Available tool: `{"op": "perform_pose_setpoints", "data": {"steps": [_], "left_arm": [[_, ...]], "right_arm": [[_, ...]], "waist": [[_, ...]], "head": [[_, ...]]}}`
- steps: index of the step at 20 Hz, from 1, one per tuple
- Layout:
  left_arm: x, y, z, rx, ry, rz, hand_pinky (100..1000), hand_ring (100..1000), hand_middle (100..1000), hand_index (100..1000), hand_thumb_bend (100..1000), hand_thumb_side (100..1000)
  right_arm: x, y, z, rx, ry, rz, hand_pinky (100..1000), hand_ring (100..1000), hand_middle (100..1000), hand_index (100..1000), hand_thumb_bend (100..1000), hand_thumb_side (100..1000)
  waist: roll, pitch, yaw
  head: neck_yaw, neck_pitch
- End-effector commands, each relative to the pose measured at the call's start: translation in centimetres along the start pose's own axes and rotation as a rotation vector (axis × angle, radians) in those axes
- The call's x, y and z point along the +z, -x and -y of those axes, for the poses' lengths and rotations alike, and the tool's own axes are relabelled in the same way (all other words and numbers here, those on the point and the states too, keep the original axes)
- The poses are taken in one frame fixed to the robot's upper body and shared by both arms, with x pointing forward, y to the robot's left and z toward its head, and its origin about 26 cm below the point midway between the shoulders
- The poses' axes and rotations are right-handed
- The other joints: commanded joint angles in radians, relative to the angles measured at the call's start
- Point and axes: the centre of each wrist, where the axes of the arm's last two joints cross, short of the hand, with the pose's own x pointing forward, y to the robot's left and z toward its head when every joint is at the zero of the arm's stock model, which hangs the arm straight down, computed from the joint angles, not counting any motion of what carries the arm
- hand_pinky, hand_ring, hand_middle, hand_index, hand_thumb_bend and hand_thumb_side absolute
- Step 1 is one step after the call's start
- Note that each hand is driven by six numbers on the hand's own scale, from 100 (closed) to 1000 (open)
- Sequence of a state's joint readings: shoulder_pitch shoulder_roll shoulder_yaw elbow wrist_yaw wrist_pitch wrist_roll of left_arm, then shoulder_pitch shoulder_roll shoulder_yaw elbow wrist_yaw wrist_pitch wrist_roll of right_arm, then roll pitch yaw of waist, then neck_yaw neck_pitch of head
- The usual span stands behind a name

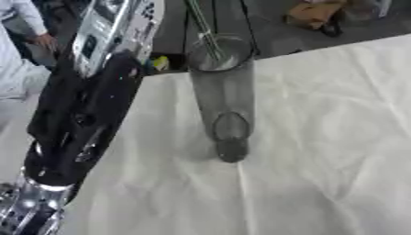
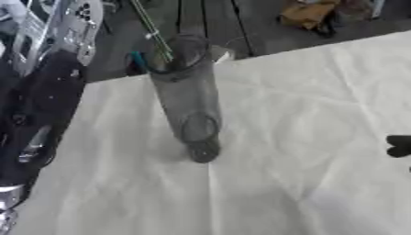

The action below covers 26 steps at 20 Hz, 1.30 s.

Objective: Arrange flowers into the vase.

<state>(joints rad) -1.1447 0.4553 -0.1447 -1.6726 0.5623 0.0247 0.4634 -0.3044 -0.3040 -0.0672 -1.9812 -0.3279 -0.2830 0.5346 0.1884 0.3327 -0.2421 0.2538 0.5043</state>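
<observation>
A tall see-through glass vase (image 1: 223,96) stands on a table with a white, wrinkled cloth (image 1: 321,151) over it. The vase is near the far edge of the table, a bit left of the middle. Its round open top is up near the far edge, and its thick glass foot sits on the cloth.

A thin green flower stem (image 2: 152,27) goes down into the top of the vase. The stem leans and runs up out of the top of the picture, so the flower itself cannot be seen. The low end of the stem is inside the glass.

The robot's left arm (image 1: 80,110) is big and close on the left side. It is black with shiny silver parts. It goes from the bottom left corner up toward the top of the picture, just beside the vase. The left hand's fingers are not in the picture, but they have been told to close.

At the right edge of the right eye view, a few dark fingertips of the right hand (image 2: 399,146) poke in above the cloth. They are well apart from the vase and hold nothing. So little of them shows that I cannot tell if they are spread out or curled.

Behind the table the floor is dark. A brown lumpy thing (image 1: 314,13) lies on it, far off.
</observation>
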Motion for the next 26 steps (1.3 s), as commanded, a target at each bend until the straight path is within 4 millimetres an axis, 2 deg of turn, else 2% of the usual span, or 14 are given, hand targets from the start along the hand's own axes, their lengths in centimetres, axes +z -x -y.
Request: {"op": "perform_pose_setpoints", "data": {"steps": [1,20,24,26], "left_arm": [[-0.3,-0.5,0.2,-0.003,0.024,0.024,100,100,100,109,100,713],[0.1,2.3,-0.8,-0.024,0.065,-0.006,100,100,100,125,100,777],[0.0,2.8,-1.2,-0.009,0.057,-0.001,100,100,100,133,140,779],[0.0,3.0,-1.4,-0.008,0.056,0.002,100,100,100,149,187,777]], "right_arm": [[-0.5,-0.6,0.2,0.010,-0.009,0.021,851,693,508,817,100,1000],[-0.6,-0.6,0.2,0.012,-0.014,0.021,853,692,504,816,100,1000],[-0.6,-0.6,0.2,0.013,-0.015,0.020,854,692,504,816,100,1000],[-0.6,-0.6,0.2,0.013,-0.015,0.019,855,692,504,816,100,1000]], "waist": [[0.004,-0.001,-0.001],[0.010,0.011,-0.008],[0.011,0.013,-0.009],[0.011,0.014,-0.008]], "head": [[0.000,-0.010],[-0.003,-0.015],[-0.004,-0.018],[-0.005,-0.019]]}}
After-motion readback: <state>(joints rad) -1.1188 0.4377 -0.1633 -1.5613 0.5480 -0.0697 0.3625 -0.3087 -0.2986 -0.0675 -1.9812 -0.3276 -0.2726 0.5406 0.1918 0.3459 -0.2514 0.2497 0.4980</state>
